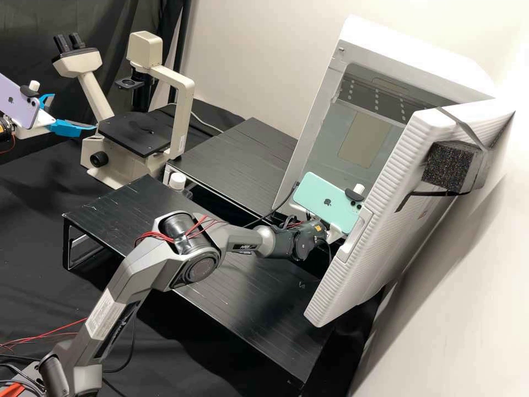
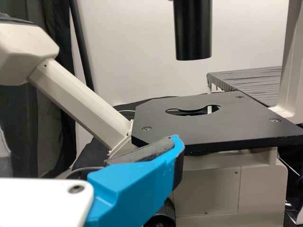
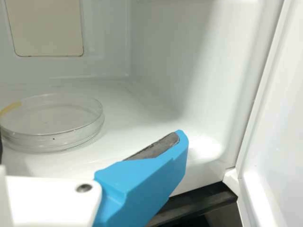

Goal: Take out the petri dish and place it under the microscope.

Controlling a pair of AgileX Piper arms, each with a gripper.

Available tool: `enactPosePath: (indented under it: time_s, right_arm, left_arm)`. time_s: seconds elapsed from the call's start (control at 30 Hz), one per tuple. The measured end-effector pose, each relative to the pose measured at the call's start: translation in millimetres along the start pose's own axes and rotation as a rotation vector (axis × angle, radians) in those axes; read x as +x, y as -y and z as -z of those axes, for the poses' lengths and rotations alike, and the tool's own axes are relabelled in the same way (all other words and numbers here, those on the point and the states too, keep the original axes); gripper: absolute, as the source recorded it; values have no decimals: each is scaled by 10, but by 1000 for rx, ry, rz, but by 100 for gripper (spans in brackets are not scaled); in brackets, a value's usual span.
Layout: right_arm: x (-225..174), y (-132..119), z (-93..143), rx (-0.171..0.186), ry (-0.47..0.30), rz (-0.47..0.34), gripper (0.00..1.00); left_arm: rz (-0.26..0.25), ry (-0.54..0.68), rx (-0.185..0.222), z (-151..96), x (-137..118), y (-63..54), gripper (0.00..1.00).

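Right gripper (image 1: 334, 234): jaws spread, inside the mouth of the white chamber (image 1: 308, 132) at the right; petri dish (image 3: 53, 124) flat on the chamber floor, just ahead of the jaws, ungripped; clear, yellowish mark on its rim. Left gripper (image 1: 74, 112): jaws spread, nothing between them, at the far left beside the microscope (image 1: 184, 91); its black stage (image 2: 222, 120) is level, with a rounded cut-out. Mint phone (image 1: 325, 199) mounted on the right arm (image 1: 194, 269); lavender phone (image 1: 19, 105) on the left one. Capped bottle (image 1: 177, 182) between two black ribbed worktops, the near (image 1: 259, 309) and the far (image 1: 237, 157); chamber door (image 1: 386, 220) stands open, a dark foam block (image 1: 447, 165) strapped to its outside.
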Motion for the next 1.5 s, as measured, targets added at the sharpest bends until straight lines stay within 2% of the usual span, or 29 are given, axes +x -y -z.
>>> enactPosePath:
  time_s: [0.53, 0.73, 1.5]
  right_arm:
    - [39, -24, 174, -19, 1, -4, 100]
    - [75, -47, 237, -39, 5, -8, 100]
    - [196, 181, 391, -46, -35, 32, 100]
  left_arm:
    - [0, 0, 0, 0, 0, 0, 100]
    - [0, 0, 0, 0, 0, 0, 100]
    - [0, 0, 0, 0, 0, 0, 100]
